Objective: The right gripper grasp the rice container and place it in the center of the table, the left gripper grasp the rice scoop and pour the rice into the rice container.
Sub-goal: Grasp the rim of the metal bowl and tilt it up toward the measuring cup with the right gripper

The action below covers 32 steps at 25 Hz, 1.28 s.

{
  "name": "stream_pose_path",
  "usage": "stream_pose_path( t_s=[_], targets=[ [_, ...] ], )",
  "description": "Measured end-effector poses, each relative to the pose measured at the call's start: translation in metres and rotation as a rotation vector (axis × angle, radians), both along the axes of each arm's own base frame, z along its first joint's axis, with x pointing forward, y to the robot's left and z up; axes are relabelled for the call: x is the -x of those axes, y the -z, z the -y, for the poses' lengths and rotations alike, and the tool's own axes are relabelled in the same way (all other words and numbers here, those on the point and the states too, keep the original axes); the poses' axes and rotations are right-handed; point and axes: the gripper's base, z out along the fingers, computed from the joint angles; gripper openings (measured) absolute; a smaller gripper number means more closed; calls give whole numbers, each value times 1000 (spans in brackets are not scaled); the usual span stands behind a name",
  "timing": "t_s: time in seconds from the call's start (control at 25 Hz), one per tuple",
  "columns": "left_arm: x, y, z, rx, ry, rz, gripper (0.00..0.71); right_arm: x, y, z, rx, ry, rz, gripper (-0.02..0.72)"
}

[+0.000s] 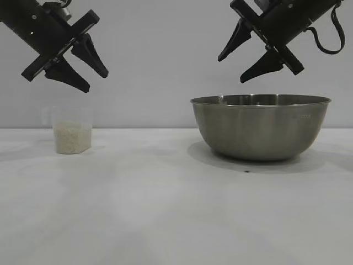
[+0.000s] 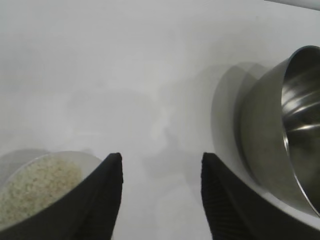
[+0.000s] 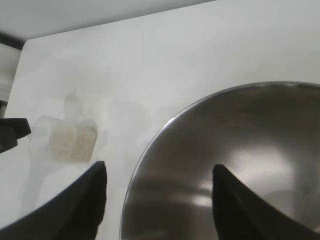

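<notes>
Exterior view. The rice container [image 1: 260, 127] is seen standing upright on the table [image 1: 165, 221], right of centre, with a tiny dark speck [image 1: 246, 171] just in front of its base. The rice scoop [image 1: 70, 131] stands well apart at the left, partly filled with the rice [image 1: 71, 138]. A broad bare stretch of table lies between the two and in front of them. The right gripper [image 1: 245, 59] is held in the air above the bowl's left rim, its fingers spread and holding nothing; a looped black cable [image 1: 331, 33] hangs beside it. The left gripper [image 1: 91, 73] is held above the scoop, likewise spread and clear of it.

Left wrist view. The two spread fingers [image 2: 107, 200] are shown with bare table between them. The rice [image 2: 35, 187] appears beside one finger, the rice container [image 2: 270, 135] beside the other; its shiny inner wall, only partly seen in the exterior view, is visible here.

Right wrist view. The spread fingers [image 3: 85, 205] straddle the rim of the rice container [image 3: 165, 200], one outside, one over the interior, which is shown without rice. The rice scoop [image 3: 62, 140] stands farther off, and the table's far edge [image 3: 125, 20] is seen here too.
</notes>
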Motion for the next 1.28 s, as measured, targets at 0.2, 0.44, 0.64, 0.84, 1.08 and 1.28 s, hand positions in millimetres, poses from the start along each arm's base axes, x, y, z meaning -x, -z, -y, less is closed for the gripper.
stream_pose_path(
  t_s=[0.2, 0.44, 0.64, 0.84, 1.08, 1.28],
  targets=[
    [0, 0, 0, 0, 0, 0, 313, 1, 0, -1, -5, -12, -8, 403],
    [1, 0, 0, 3, 5, -5, 313, 3, 0, -1, -10, -25, -18, 403],
    [2, 1, -1, -33, 17, -18, 313, 6, -1, -2, 5, -70, -39, 403],
    [10, -16, -6, -117, 28, 1, 313, 8, -18, 3, 99, -88, -39, 403],
    [20, -40, -13, -201, 16, 16, 313, 18, -45, 12, 218, -75, -48, 403],
    [27, -51, -17, -239, 2, -3, 313, 28, -54, 21, 334, -67, -82, 403]
  ],
)
